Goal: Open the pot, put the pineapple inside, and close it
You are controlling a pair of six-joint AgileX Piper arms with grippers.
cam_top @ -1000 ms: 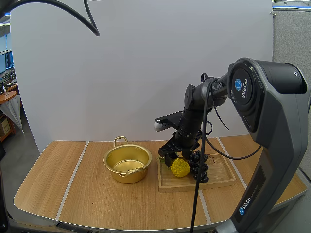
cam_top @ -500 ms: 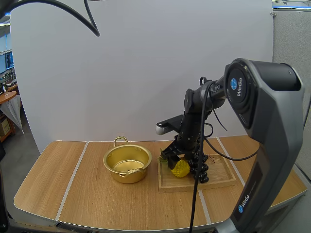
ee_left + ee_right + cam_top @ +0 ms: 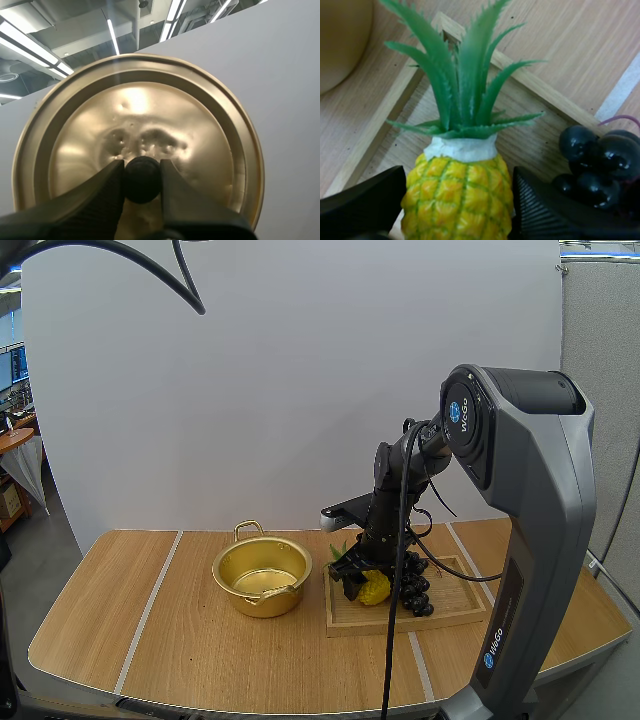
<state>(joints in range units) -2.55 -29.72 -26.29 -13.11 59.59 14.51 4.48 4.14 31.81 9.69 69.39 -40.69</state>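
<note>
Right gripper [image 3: 357,578] over the wooden tray [image 3: 400,626], at its end nearest the open pot [image 3: 262,575]. The pineapple [image 3: 457,200] lies in that end of the tray, with the grapes [image 3: 600,160] just beside it on the side away from the pot. We see the right fingers [image 3: 545,215] standing apart, one on each flank of the fruit's body. They span it across its long axis, and the crown points towards the tray's pot-side corner. We judge that closing is all this arm needs. The left gripper [image 3: 142,179] pinches the knob [image 3: 142,176] of the lid [image 3: 140,110] between its fingers. We cannot tell where the lid sits relative to the tray.
</note>
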